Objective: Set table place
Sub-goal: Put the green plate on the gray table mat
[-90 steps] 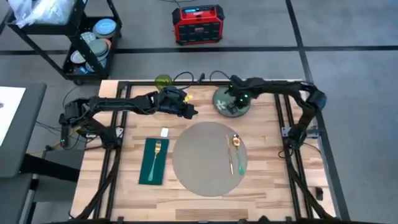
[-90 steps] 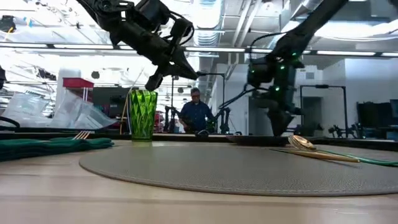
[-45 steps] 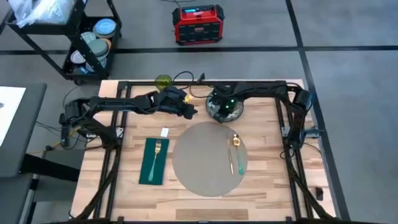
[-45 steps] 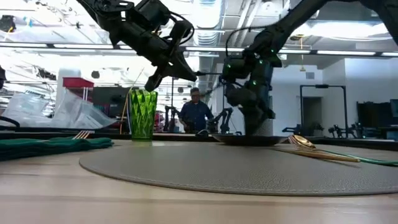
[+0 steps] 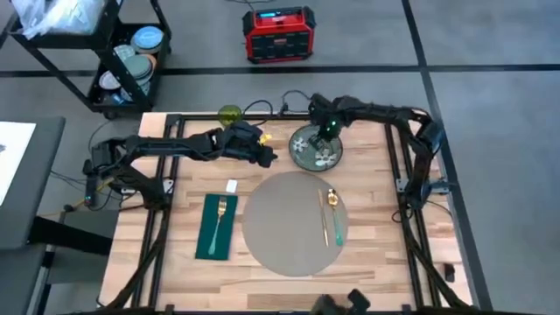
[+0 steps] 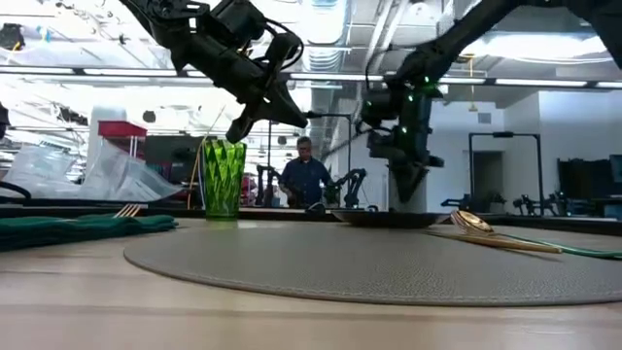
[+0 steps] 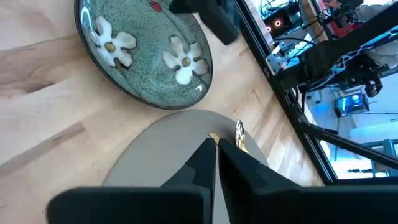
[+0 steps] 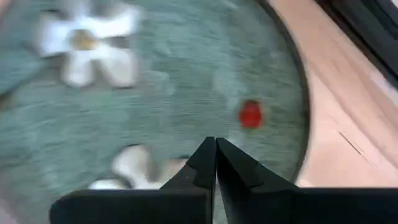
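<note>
Mat (image 5: 293, 223), round and grey-beige, lies flat at the table's (image 5: 376, 254) middle, having no long axis. Right gripper (image 5: 325, 131) hangs over the floral plate's (image 5: 313, 150) far rim, fingers pressed together, holding nothing. Left gripper (image 5: 268, 157), likewise closed and empty, hovers beside the plate.

A round mat (image 6: 360, 261) lies on the table (image 6: 97, 301). Behind it stand a green glass (image 6: 223, 178) and a dark plate (image 6: 384, 218); gold cutlery (image 6: 486, 233) rests on the mat. Both arms hang above.

Bright overhead lighting, blurred right wrist view
</note>
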### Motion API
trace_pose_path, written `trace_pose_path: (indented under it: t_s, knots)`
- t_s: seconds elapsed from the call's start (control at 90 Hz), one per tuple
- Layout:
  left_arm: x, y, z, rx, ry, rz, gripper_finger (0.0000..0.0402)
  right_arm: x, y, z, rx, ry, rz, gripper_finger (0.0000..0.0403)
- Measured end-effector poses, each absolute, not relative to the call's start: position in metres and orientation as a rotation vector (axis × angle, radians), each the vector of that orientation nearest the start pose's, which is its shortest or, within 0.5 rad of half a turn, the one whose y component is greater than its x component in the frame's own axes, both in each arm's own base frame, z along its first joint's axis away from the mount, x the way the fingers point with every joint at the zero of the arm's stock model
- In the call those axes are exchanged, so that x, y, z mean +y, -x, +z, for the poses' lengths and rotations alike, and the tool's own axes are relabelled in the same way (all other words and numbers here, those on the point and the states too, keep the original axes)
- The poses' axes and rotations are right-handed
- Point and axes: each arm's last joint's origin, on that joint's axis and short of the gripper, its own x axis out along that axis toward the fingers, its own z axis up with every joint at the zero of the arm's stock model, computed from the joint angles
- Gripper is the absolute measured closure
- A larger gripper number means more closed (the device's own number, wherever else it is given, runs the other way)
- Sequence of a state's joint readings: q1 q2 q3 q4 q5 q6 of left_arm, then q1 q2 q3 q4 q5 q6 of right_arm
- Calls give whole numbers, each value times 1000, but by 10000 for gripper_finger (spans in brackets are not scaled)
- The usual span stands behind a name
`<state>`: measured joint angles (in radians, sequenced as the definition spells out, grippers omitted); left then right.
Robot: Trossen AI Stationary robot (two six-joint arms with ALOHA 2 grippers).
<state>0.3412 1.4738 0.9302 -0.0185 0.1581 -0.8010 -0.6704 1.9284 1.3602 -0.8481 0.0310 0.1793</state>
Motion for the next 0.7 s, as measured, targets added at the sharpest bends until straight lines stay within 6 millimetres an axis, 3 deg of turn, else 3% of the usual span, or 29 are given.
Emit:
trace_pose_path:
  t_s: [0.133,0.3,0.489,0.7]
  knots:
    - [102,-300,239,451,915,390,402,-231,-285,162,1368,-614,-693,403]
    - [101,-298,237,483,906,397,402,-218,-302,152,1359,-619,-588,403]
    - [100,-298,235,500,893,398,402,-196,-328,150,1364,-560,-508,403]
    - [100,-298,236,498,889,396,402,-185,-348,158,1307,-532,-433,403]
